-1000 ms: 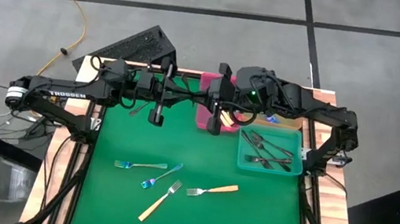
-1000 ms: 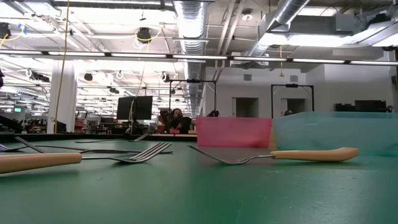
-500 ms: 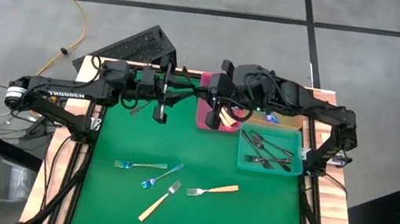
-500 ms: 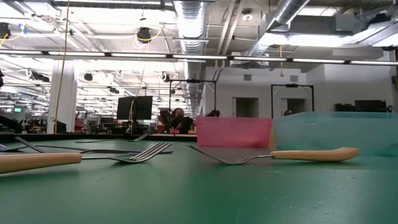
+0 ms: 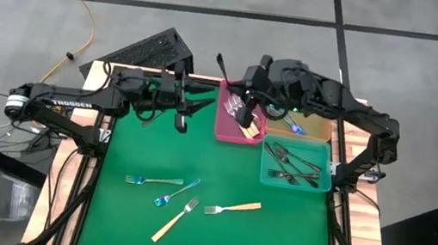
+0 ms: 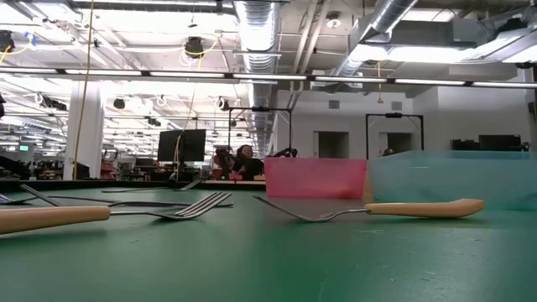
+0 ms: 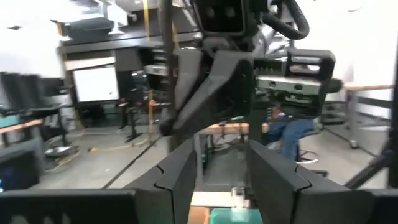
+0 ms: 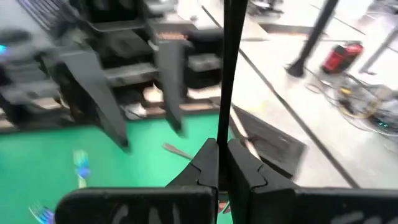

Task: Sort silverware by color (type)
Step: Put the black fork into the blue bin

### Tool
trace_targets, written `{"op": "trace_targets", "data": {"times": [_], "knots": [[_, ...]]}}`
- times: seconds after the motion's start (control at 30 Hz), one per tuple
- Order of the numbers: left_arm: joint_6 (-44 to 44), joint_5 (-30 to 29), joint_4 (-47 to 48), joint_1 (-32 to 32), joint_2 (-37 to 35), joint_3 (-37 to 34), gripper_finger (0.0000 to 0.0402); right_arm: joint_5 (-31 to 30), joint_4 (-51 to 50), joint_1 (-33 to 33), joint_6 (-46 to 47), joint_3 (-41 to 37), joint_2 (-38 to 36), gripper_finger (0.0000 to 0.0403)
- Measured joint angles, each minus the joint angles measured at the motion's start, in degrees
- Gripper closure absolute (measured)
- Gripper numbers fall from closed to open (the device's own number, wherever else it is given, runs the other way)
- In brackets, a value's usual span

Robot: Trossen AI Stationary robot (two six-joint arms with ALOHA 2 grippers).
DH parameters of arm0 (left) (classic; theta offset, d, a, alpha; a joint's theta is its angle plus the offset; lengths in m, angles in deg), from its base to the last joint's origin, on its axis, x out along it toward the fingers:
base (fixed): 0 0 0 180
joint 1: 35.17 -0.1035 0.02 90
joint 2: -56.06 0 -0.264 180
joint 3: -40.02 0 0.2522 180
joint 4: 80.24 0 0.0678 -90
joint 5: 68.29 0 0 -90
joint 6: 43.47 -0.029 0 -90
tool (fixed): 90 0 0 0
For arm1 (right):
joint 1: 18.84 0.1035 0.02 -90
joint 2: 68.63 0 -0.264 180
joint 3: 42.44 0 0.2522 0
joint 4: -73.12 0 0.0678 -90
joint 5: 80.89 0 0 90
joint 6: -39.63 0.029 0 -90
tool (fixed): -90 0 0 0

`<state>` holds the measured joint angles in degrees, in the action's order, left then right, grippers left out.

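Note:
A slim black fork (image 5: pixel 224 67) is lifted over the table's far edge, with my right gripper (image 5: pixel 236 95) shut on it; in the right wrist view it shows as a thin dark bar (image 8: pixel 227 62) rising past the fingers. My left gripper (image 5: pixel 182 117) hangs open just to its left, touching nothing, its fingers apart in the left wrist view (image 7: pixel 221 168). Two blue forks (image 5: pixel 165 188) and two tan-handled forks (image 5: pixel 232 207) lie flat on the green mat. My right gripper pinches the black fork's thin shaft (image 8: pixel 222 134) between its two fingers. The fork stands across the fingers and sticks out from them toward the table's far edge. It is lifted clear of the table. Which end is in the hold I cannot tell.
A pink tray (image 5: pixel 234 129) with tan-handled forks stands at the far middle. A teal tray (image 5: pixel 325 183) with black forks is to its right. Blue forks (image 5: pixel 295 127) lie behind it under the right arm. The green mat's near half holds only the loose forks.
My left gripper has opened, let go of the black fork and tipped upward in place. My right gripper, staying shut, has drawn the fork up and toward the table's far edge, away from my left gripper.

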<state>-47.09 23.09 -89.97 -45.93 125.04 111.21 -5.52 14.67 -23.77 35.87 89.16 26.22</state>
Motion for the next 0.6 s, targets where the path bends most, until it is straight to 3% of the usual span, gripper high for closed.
{"op": "trace_targets", "data": {"times": [0.13,0.33,0.53,0.6], "knots": [[1.35,-1.11,0.63,-0.07,-0.38,-0.01,0.0271,6.53,-3.42,-0.35,1.08,0.05,-0.62,0.0372],[4.28,7.53,-0.53,-0.81,-1.15,-0.02,0.0271,19.63,-7.14,-2.23,1.32,-0.08,-0.94,0.0372],[9.13,10.11,-0.42,-2.05,-1.10,-0.05,0.0271,41.18,-6.93,-2.30,-2.13,-0.04,-0.91,0.0372],[10.78,12.32,-0.48,-2.33,-1.10,-0.05,0.0271,44.62,-6.88,-2.63,-2.11,-0.02,-0.90,0.0372]]}}
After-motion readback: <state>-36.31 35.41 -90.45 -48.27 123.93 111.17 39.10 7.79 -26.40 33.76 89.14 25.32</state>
